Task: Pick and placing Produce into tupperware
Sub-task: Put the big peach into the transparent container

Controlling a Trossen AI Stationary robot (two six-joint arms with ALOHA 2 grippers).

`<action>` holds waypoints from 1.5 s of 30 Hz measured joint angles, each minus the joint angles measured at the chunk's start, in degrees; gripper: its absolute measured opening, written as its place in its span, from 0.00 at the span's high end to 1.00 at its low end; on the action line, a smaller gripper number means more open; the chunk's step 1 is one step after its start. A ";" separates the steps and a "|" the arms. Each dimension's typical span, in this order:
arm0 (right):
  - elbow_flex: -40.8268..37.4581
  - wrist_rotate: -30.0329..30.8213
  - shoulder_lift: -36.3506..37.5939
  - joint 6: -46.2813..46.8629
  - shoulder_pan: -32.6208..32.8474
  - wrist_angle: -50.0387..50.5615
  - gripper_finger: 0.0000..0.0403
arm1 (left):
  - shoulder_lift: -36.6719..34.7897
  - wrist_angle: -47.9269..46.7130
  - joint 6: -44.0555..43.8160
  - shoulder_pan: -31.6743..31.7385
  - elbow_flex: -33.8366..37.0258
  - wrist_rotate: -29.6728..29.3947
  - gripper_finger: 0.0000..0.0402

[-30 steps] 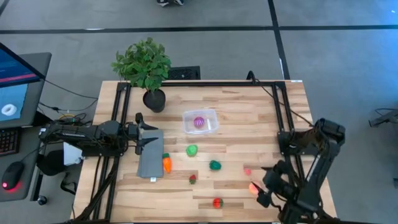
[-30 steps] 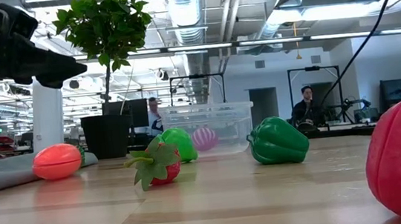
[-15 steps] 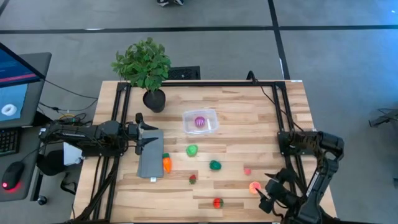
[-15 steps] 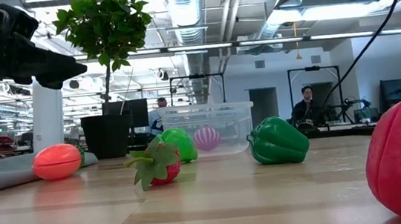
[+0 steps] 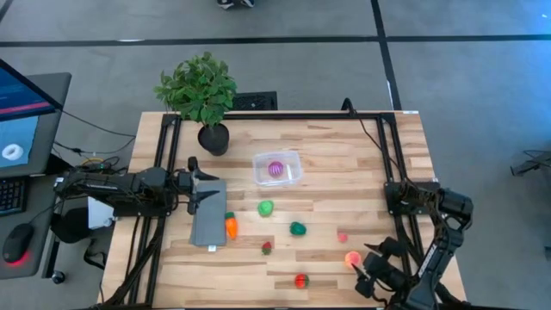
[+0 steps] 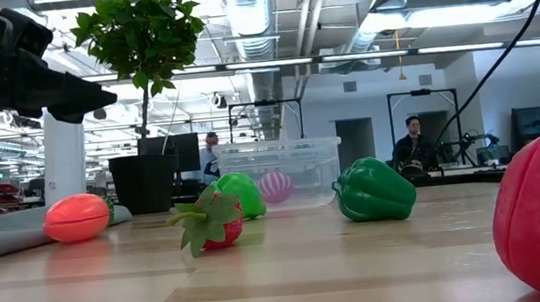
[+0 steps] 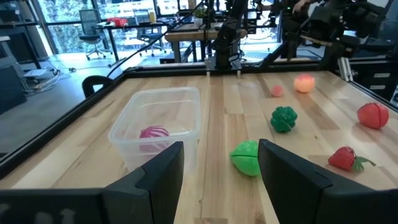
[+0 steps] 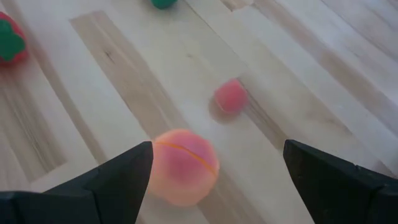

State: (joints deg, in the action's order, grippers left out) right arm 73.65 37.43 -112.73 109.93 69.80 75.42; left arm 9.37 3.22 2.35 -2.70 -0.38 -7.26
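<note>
High view: tupperware [image 5: 277, 169] sits mid-table, toward the far edge, with a purple piece [image 5: 275, 169] inside. Loose on the wood: a green piece [image 5: 266, 207], a dark green piece [image 5: 297, 229], an orange piece [image 5: 231, 226] touching the grey slab [image 5: 207, 223], a strawberry [image 5: 267, 248], a red tomato [image 5: 300, 280], a small pink piece [image 5: 343, 236] and a peach [image 5: 351, 258]. Right gripper [image 5: 366, 276] hangs at the near right corner, just beside the peach. Left gripper [image 5: 196, 185] waits over the slab's far end.

Low view: produce in a row before the tub; the near pink-red piece fills the right edge. A dark arm shows at upper left.

Left wrist view: the two fingers [image 7: 163, 170] stand partly apart with nothing between them; tub and green piece lie ahead.

Right wrist view: fingers [image 8: 127, 169] spread fully wide, empty, touching nothing. The peach lies between them but nearer one finger.

Risk, my judgement: the peach is round and off-centre, so a closing jaw could nudge it first and roll it off the near edge. The pink piece is close enough to be knocked.
</note>
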 joint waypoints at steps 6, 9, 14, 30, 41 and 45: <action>0.00 0.31 0.00 0.13 -0.81 -2.23 0.04 | 0.00 0.04 -0.04 0.02 0.01 -1.08 0.51; -0.01 0.31 0.00 1.46 -1.07 -2.67 0.04 | 0.00 0.04 -0.35 0.02 -0.01 -1.08 0.51; -0.02 0.07 0.00 5.21 -1.05 -2.62 0.04 | 0.00 0.04 -0.63 0.00 0.00 -1.08 0.51; -0.02 -0.20 0.00 6.85 -1.70 -4.10 0.05 | 0.00 0.04 -2.75 0.02 -0.01 -1.07 0.51; -0.02 1.49 -0.04 9.01 -2.72 -4.35 0.06 | 0.00 -1.31 -5.20 0.00 0.00 6.44 0.51; -0.02 1.42 -0.50 11.55 -3.82 -5.37 0.06 | 0.00 -1.38 -5.25 0.00 0.01 6.87 0.51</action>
State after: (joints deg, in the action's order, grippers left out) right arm 73.63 38.85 -113.22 121.48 65.98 70.05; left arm 9.37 1.85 -2.90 -2.70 -0.36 -0.38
